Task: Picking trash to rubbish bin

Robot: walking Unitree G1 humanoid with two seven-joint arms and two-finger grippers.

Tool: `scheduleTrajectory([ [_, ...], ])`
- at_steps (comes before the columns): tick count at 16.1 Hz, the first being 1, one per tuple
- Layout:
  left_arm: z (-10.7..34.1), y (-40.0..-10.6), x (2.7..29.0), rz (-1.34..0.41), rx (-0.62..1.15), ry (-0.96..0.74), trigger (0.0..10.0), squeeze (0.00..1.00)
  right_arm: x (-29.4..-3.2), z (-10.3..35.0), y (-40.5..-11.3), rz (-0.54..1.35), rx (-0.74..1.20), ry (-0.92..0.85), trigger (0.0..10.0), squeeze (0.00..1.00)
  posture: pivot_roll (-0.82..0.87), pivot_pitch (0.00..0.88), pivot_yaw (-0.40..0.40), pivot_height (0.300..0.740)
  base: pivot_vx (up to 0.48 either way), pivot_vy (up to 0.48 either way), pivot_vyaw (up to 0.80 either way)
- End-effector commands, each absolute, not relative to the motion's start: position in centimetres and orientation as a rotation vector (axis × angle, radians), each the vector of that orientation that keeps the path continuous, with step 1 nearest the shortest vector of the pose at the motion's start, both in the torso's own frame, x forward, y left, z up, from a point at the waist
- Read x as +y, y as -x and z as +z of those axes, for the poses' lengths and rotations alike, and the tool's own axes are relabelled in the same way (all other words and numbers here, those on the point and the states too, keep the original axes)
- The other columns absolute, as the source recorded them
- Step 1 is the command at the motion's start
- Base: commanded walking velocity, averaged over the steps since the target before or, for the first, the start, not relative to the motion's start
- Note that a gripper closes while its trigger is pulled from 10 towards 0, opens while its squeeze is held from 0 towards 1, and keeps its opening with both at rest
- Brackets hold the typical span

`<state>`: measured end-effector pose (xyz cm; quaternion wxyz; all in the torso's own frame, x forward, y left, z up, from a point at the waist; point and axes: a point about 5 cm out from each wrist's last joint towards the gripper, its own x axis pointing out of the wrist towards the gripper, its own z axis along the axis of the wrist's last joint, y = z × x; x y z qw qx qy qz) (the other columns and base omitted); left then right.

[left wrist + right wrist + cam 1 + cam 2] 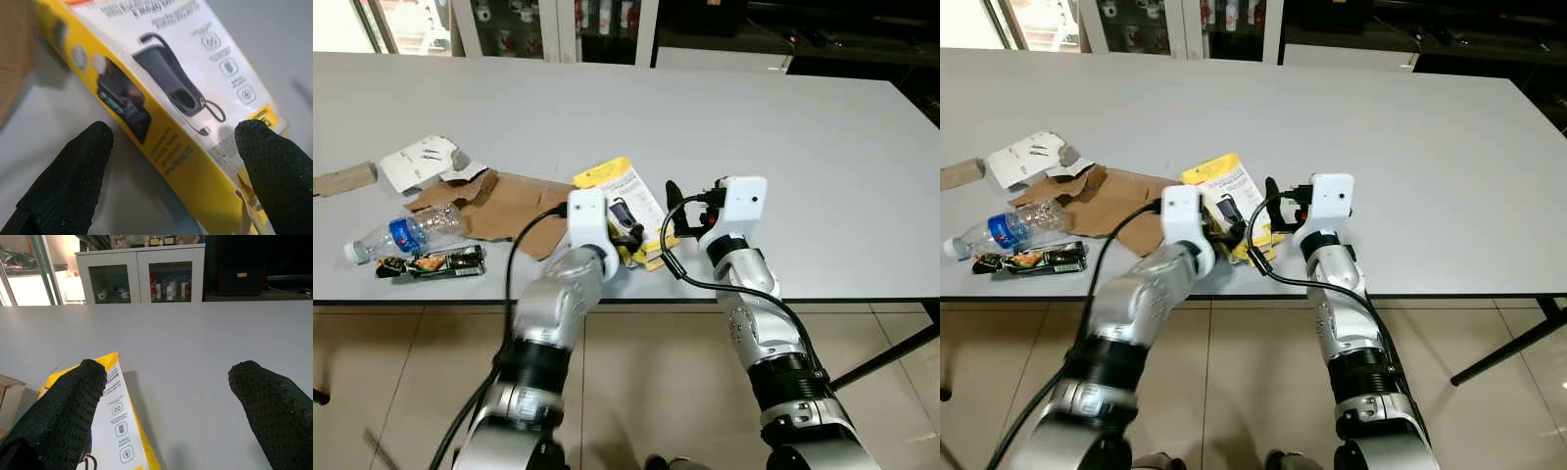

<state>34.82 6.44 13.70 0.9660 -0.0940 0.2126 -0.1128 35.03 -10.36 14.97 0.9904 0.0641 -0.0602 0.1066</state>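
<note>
- The head views show a big grey table (783,127) with trash spread over its left and middle part.
- A yellow box (625,206) lies flat near the front edge of the table. It has a white top with a picture of a dark gadget and small writing, too small to read.
- The left gripper (628,235) is down at the front end of the yellow box. In the left wrist view its two black fingers (73,176) stand wide apart with the box (161,112) between them — one finger on each side, not squeezing yet.
- That wrist view shows the box up close: little icons, a cable drawing and lines of print, all blurry. The head views do not show these small things.
- The right gripper (690,206) hovers just beside the right side of the box. Its fingers (63,406) are spread open and hold nothing.
- The right wrist view looks across the table to a white cabinet (142,271) with glass doors and small bottles and jars inside. Its labels cannot be read.
- To the left of the box lies a torn brown cardboard piece (504,206).
- A crumpled white paper (426,162) with some black print sits behind the cardboard.
- A clear plastic bottle (406,233) lies on its side, with a blue label. It looks empty.
- A dark snack wrapper (433,262) lies just in front of the bottle, near the table edge.
- A flat brown cardboard strip (342,179) is at the far left — partly cut off.
</note>
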Motion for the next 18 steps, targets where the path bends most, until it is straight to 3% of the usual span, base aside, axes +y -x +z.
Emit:
scheduleTrajectory([
  [1, 13.6, -35.0, 5.9, -0.231, 0.448, 0.163, 10.0, 0.00, -10.6, 14.8, -34.9, 0.213, -0.113, -0.131, 10.0, 0.00, 0.00, 0.090, -0.038, 0.740, 0.000, 0.000, 0.00],
  [11, 10.5, -35.0, 9.2, -0.036, 0.617, 0.045, 10.0, 0.00, -10.3, 14.7, -34.8, 0.230, -0.105, -0.135, 10.0, 0.00, 0.01, 0.090, -0.036, 0.740, 0.000, 0.000, 0.00],
  [12, 10.4, -35.0, 9.2, -0.035, 0.619, 0.047, 3.0, 0.00, -10.3, 14.7, -34.8, 0.231, -0.105, -0.135, 10.0, 0.00, 0.00, 0.090, -0.035, 0.740, 0.000, 0.000, 0.00],
  [13, 10.3, -34.9, 9.2, -0.032, 0.619, 0.053, 0.0, 0.00, -10.3, 14.7, -34.8, 0.232, -0.104, -0.135, 10.0, 0.00, 0.00, 0.089, -0.036, 0.740, 0.000, 0.000, 0.00],
  [18, 10.3, -35.0, 9.0, -0.038, 0.621, 0.065, 0.0, 0.00, -10.3, 14.7, -34.8, 0.239, -0.100, -0.142, 10.0, 0.00, 0.00, 0.090, -0.035, 0.740, 0.000, 0.000, 0.00],
])
